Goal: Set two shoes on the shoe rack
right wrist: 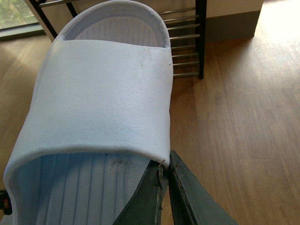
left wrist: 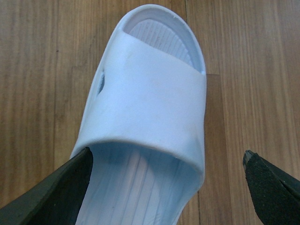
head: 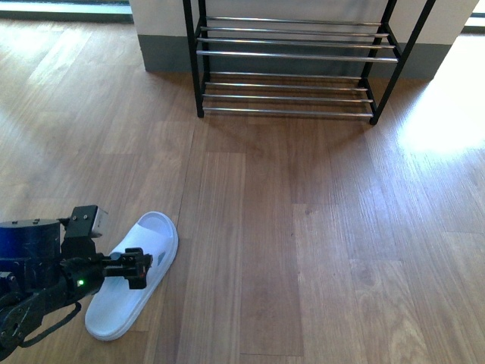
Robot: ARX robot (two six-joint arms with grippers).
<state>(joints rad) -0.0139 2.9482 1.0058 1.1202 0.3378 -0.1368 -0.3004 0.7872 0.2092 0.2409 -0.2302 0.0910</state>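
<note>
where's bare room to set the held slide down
Both visible tiers of the shoe rack are bare across their width, room for the held slide. The floor from rack to the other slide is free too. Crowded only near left, where the left end effector straddles that slide.

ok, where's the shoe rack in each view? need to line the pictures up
Front view: shoe rack at top centre, against the wall.
Left wrist view: not in it; only the floor slide and floor.
Right wrist view: shoe rack beyond the toe of the held slide, which hides part of it.
Shared landmark: the wood plank floor, in all three.
</note>
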